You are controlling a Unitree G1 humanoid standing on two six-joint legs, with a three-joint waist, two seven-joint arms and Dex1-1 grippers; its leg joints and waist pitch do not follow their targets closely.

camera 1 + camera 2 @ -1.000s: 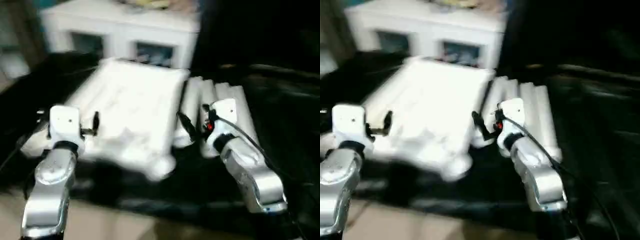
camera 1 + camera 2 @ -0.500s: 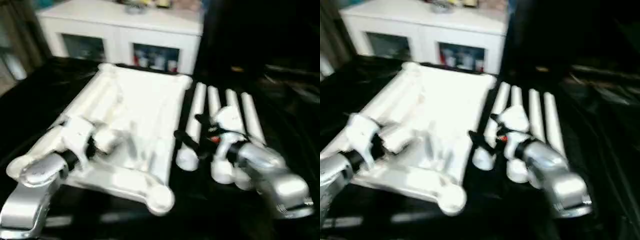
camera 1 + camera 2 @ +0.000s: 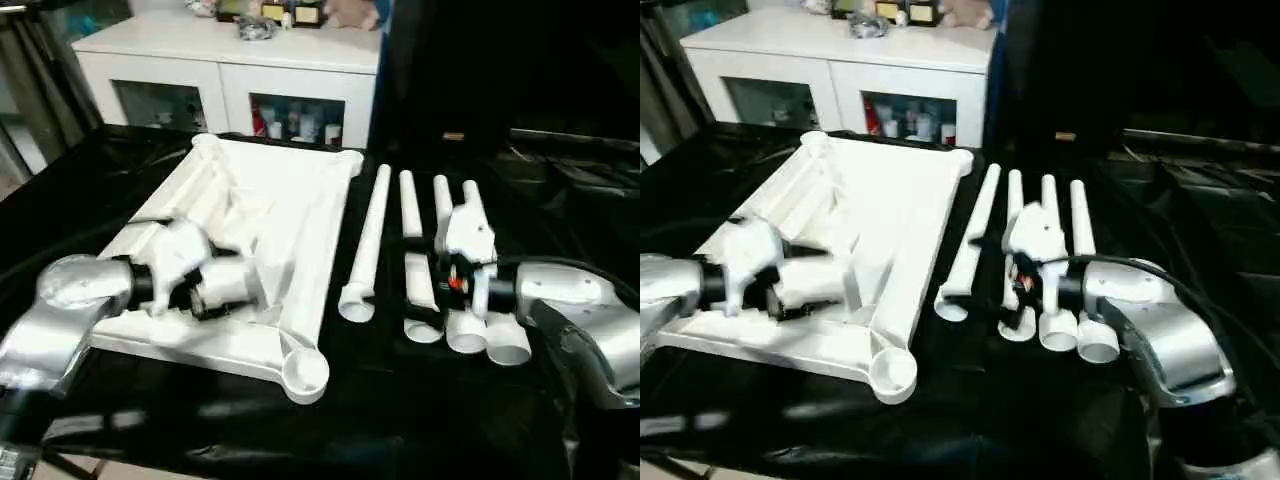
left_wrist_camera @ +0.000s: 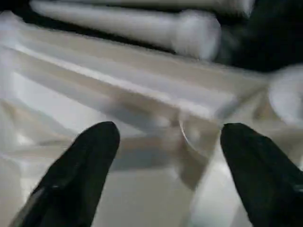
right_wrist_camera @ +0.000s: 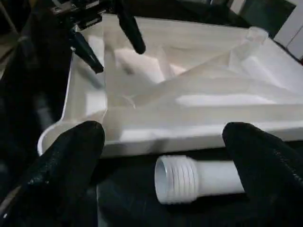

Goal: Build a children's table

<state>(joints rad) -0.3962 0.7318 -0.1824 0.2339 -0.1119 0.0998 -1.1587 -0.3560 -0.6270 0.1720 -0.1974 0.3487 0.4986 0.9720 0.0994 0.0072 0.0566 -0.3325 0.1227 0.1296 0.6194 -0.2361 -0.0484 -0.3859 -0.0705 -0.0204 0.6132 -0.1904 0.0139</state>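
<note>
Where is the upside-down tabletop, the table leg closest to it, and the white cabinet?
tabletop (image 3: 300, 215): left eye view, on a raised rib of its underside.
nearest leg (image 3: 368, 240): left eye view, midway along the tube.
white cabinet (image 3: 240, 55): left eye view, on its flat top.

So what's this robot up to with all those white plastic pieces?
It is putting together a children's table. The tabletop lies underside up on the black surface, with the four legs lying loose beside it, none fitted yet. The left gripper hovers open over the tabletop's ribs, and the right gripper is open over the legs, holding nothing.
</note>
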